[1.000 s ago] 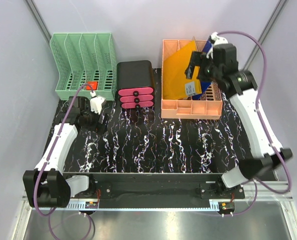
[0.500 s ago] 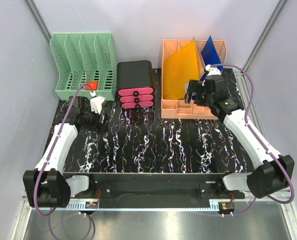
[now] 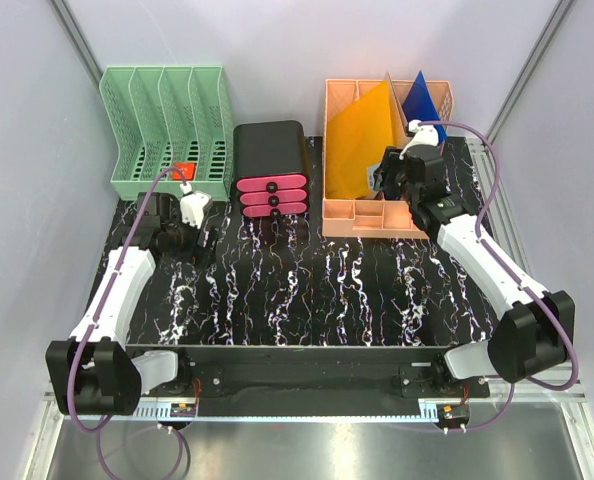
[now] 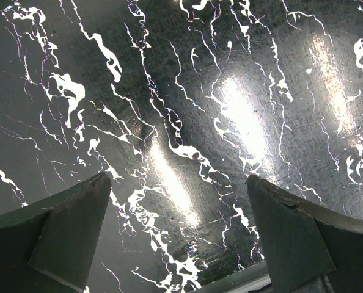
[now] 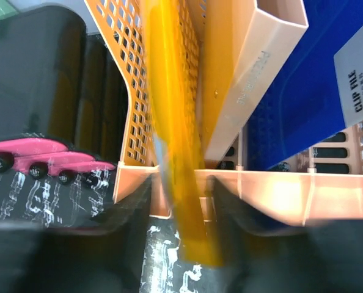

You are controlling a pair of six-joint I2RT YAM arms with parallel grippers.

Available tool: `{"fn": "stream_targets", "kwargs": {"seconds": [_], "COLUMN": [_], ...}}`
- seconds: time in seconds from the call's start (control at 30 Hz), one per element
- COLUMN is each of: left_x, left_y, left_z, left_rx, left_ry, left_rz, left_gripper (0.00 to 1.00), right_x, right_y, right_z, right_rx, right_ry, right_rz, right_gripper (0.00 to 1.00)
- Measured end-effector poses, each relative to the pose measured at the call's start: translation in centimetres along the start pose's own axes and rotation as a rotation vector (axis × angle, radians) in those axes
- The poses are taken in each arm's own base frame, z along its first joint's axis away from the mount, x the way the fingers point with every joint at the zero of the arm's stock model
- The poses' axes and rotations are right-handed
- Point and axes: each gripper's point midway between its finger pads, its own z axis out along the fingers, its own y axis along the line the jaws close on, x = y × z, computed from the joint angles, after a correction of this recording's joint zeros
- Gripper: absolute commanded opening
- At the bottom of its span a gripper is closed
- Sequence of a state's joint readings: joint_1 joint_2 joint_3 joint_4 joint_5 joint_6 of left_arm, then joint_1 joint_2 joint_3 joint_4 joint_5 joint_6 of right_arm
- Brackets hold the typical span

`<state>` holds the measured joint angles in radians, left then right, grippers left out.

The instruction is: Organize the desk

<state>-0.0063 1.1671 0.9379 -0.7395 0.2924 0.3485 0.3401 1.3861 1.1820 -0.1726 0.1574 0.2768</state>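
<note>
Desk (image 3: 307, 290) glossy w/ marble-look veins; peach rack (image 3: 382, 232) matt perforated plastic; orange folder (image 3: 362, 135) smooth, translucent.

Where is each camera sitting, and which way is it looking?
Top external: high behind the arms, looking down on the desk; both whole arms show.
Left wrist: on the left arm, facing bare desk; the left gripper shows, open.
Right wrist: on the right arm, facing the peach file rack and orange folder; the right gripper shows, blurred.
Shared: top and right wrist views both show the pink drawers.
</note>
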Motion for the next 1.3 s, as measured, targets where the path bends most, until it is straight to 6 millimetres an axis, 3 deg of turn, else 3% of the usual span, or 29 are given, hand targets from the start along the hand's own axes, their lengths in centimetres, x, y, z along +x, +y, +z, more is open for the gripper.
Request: {"fn": "stream_targets", "kwargs": {"seconds": [0.07,0.1,0.37,0.47,0.63,0.7,0.9,1.03,1.2,1.3], "left_x": [0.0,0.0,0.0,0.0,0.0,0.1,0.0,0.0,0.0,0.1], "left_y": [0.0,0.0,0.0,0.0,0.0,0.0,0.0,0.0,0.0,0.0], "left_z": [0.0,0.0,0.0,0.0,0.0,0.0,0.0,0.0,0.0,0.0], "left_rx": [0.0,0.0,0.0,0.0,0.001,0.001,0.0,0.0,0.001,0.001], "left_ry": [0.0,0.0,0.0,0.0,0.002,0.002,0.001,0.001,0.001,0.002], "left_rz": [0.0,0.0,0.0,0.0,0.0,0.0,0.006,0.01,0.009,0.009], "left_gripper": [0.99,0.99,0.99,0.99,0.99,0.99,0.99,0.99,0.99,0.99], "right_x": [-0.1,-0.2,-1.5,-3.5,-8.9,-9.0,-6.0,-5.0,-5.6,-6.5], "right_y": [0.0,0.1,1.0,1.6,3.9,4.2,3.5,3.2,4.0,5.5], "right_z": [0.1,0.2,-0.3,-0.8,0.1,0.5,1.5,1.7,1.7,2.0], "right_rx": [-0.003,-0.007,-0.031,-0.017,-0.019,-0.02,0.017,0.03,0.03,0.015], "right_ry": [-0.009,-0.014,-0.024,0.01,0.037,0.066,0.184,0.22,0.242,0.252], "right_rz": [0.0,0.004,0.025,0.023,0.029,0.029,0.017,0.011,0.001,-0.009], "right_gripper": [0.17,0.14,0.04,0.02,0.0,0.0,0.0,0.0,0.0,0.06]}}
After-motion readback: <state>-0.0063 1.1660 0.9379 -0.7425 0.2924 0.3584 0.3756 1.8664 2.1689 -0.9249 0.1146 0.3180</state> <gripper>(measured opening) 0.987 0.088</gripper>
